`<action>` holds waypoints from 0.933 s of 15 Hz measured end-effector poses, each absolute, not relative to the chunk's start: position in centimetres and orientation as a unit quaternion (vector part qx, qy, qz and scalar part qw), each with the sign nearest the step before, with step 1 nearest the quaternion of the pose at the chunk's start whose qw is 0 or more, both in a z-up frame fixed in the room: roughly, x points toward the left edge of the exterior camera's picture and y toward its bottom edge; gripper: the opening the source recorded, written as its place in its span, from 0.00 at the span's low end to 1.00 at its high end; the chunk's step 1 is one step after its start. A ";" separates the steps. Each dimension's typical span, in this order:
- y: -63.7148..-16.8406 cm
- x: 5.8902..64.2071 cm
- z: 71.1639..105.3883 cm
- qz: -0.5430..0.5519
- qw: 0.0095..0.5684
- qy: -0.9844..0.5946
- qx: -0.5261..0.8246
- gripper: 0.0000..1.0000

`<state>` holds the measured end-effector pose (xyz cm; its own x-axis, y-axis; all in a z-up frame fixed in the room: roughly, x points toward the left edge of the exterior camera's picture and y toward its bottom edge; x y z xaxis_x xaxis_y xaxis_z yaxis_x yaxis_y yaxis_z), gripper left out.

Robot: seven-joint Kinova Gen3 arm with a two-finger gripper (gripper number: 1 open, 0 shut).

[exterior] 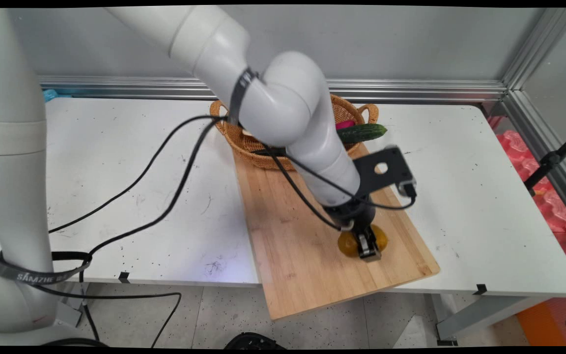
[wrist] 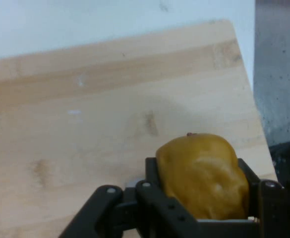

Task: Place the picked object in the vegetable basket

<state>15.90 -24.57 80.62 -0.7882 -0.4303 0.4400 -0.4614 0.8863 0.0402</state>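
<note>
Gripper (exterior: 367, 244) jaws clamped across yellow-brown fruit (wrist: 203, 177) on cutting board (exterior: 302, 255). Judged light, rounded, possibly soft; hold at widest middle.

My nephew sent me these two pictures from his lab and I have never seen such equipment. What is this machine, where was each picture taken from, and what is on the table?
The machine is a white robot arm with a black two-fingered end effector at its tip. The wide picture comes from a fixed camera above the table's near side. The close-up comes from a camera on the arm's hand, looking along the fingers.

On the white table lies a wooden cutting board that sticks out past the near edge. Behind it stands a wicker basket holding a cucumber and something pink, mostly hidden by the arm.

The end effector is closed around a yellowish-brown potato, fingers pressing on both sides, down at the board near its right edge. Whether the potato rests on the board is unclear.
</note>
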 end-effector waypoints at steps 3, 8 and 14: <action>-25.0 17.1 83.6 0.045 0.230 -0.943 0.236 0.00; -26.5 20.9 89.5 0.072 0.231 -0.939 0.245 0.00; -29.0 26.1 94.4 0.106 0.224 -0.930 0.272 0.00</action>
<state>26.10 -29.04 94.38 -0.7520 -0.4580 0.4739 -0.5531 0.8296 -0.0759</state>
